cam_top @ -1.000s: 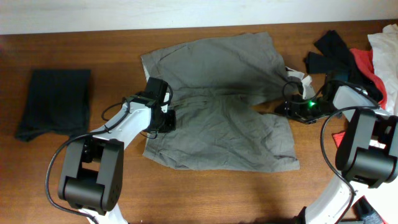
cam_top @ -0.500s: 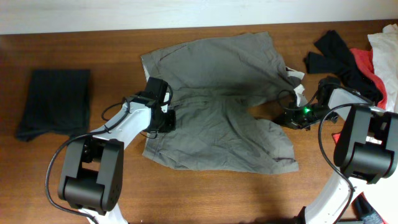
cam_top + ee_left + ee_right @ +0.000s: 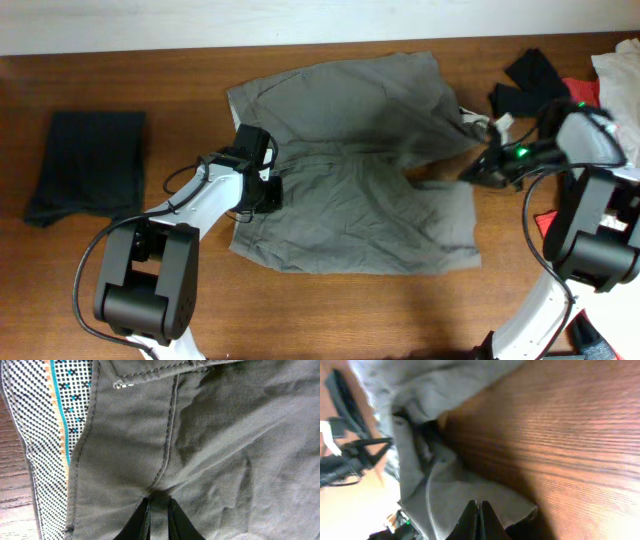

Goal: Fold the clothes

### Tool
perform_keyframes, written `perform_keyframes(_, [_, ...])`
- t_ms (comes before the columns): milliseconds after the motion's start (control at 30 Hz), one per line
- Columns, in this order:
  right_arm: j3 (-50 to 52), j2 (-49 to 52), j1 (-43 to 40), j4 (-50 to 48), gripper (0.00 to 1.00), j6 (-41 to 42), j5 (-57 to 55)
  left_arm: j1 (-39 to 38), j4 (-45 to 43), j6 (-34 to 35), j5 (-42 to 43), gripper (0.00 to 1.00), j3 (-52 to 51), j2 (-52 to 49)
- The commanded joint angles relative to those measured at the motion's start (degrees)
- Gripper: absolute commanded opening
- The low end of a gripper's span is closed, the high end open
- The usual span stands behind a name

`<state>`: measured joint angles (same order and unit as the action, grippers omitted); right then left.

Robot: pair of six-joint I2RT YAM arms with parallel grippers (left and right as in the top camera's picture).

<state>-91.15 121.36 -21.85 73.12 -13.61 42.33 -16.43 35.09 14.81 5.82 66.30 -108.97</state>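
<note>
Wooden table carries the grey trousers, spread at centre. My right gripper has risen and turned slightly, clenched on their right hem. My left gripper stays pinching the waist seam.

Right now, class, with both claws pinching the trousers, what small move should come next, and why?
Probably pull the right claw slightly to the right, drawing its lifted edge outward. It is shut on cloth at the leg end, the left claw grips the waist, and the trousers lie unfolded.
</note>
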Motion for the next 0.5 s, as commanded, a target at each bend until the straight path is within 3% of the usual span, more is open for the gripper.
perform_keyframes(0, [-4.4,-0.2,-2.1,2.2,0.04,-1.4,2.5,-0.1,0.0,0.6,0.4,0.13,-0.7,-0.9])
perform_keyframes(200, [-6.0,-0.1,-6.6,2.7,0.04,-0.5,1.1,-0.1,0.0,0.6,0.4,0.13,-0.7,-0.9])
perform_keyframes(367, [-5.9,-0.1,-9.5,3.1,0.05,9.3,-12.8,-0.1,0.0,0.6,0.4,0.14,-0.7,-0.9])
perform_keyframes(400, [-5.9,-0.1,-9.9,2.6,0.10,11.3,-14.7,-0.1,0.0,0.6,0.4,0.14,-0.7,-0.9])
perform_keyframes(433, [-5.9,-0.1,-10.2,2.1,0.25,12.3,-15.7,-0.1,-0.1,0.6,0.4,0.14,-0.7,-0.9])
perform_keyframes(467, [-5.9,-0.2,-10.5,1.8,0.33,12.6,-16.0,-0.1,-0.1,0.6,0.4,0.14,-0.7,-0.9])
